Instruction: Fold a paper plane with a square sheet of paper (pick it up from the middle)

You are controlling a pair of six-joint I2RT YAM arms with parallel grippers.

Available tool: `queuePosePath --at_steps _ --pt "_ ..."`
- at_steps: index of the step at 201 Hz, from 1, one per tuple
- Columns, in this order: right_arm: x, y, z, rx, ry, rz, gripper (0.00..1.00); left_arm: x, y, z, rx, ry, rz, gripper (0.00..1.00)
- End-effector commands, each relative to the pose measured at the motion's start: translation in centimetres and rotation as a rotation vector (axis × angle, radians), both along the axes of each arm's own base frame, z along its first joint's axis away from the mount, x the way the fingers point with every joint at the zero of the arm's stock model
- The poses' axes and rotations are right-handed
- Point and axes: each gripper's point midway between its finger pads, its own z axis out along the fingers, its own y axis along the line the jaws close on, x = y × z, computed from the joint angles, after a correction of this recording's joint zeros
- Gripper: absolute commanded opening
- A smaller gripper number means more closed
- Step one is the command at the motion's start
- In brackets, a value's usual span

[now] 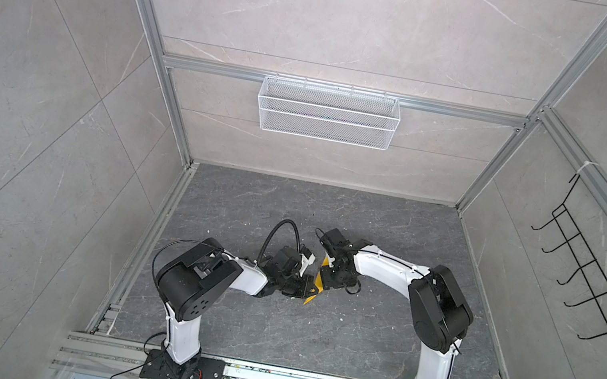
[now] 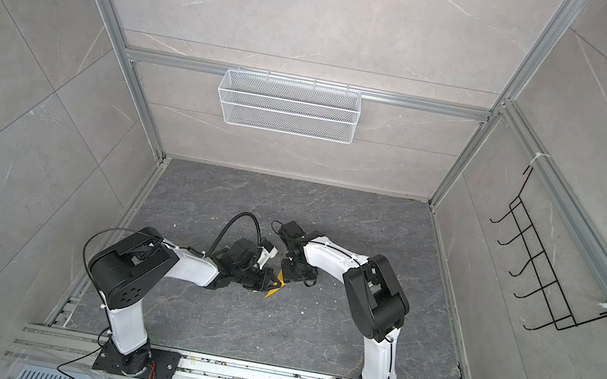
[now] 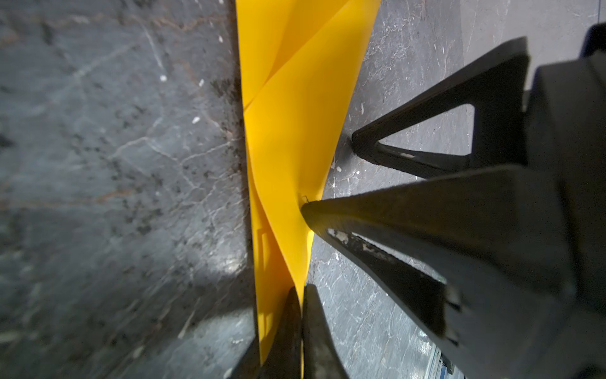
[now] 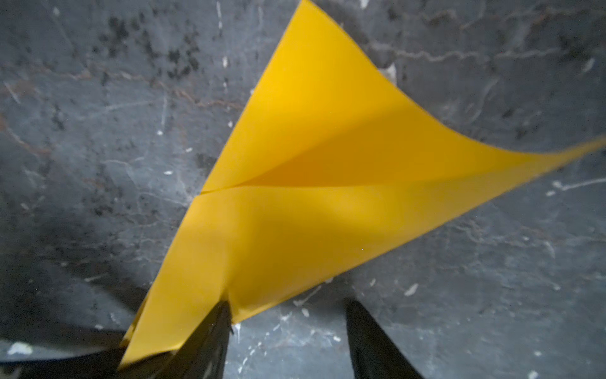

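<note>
My left pincer [image 3: 301,305], the black two-fingered one, is clamped together on an edge of the thin bright yellow paper [image 3: 288,131], which is already folded into a narrow pointed wedge with a centre crease. My right pincer [image 4: 288,302] stands apart and grips nothing. One black finger [image 3: 344,213] touches the paper's loose flap, and its mate is clear of it.

In both top views the paper stands on edge near the middle of the dark grey marbled tabletop [image 1: 290,205], running roughly from twelve to six o'clock, between the two wrists.

I judge this a late fold: the left side anchors the body while the right works on a wing. Next I need the right fingers to catch that flap and lay it over along the crease. The push should be light, so the thin sheet neither buckles nor slips from the left grip.

The white left arm [image 1: 248,280] reaches in from nine o'clock, elbow raised and wrist low. The white right arm [image 1: 384,272] comes from three o'clock, its wrist tipped down toward the paper.
</note>
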Motion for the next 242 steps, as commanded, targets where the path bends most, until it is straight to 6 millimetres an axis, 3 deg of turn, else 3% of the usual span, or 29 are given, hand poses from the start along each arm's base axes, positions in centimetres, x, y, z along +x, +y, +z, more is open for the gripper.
queuePosePath --at_steps 1,63,106,143,242 --pt "-4.7 -5.4 -6.1 -0.226 0.211 -0.035 0.60 -0.7 3.4 -3.9 0.186 0.073 0.067 0.09" --pt "-5.0 -5.7 -6.4 -0.237 0.214 -0.043 0.60 -0.2 3.5 0.1 0.134 0.048 0.113 0.26" --pt "-5.0 -5.5 -6.4 -0.227 0.214 -0.051 0.60 0.0 3.6 3.8 0.082 0.021 0.152 0.26" --pt "-5.1 -5.6 -6.6 -0.229 0.220 -0.054 0.60 0.6 2.3 6.8 0.000 0.006 0.154 0.17" --pt "-5.3 -5.5 -6.8 -0.227 0.229 -0.060 0.60 0.2 -1.0 5.0 -0.037 0.112 0.096 0.05"
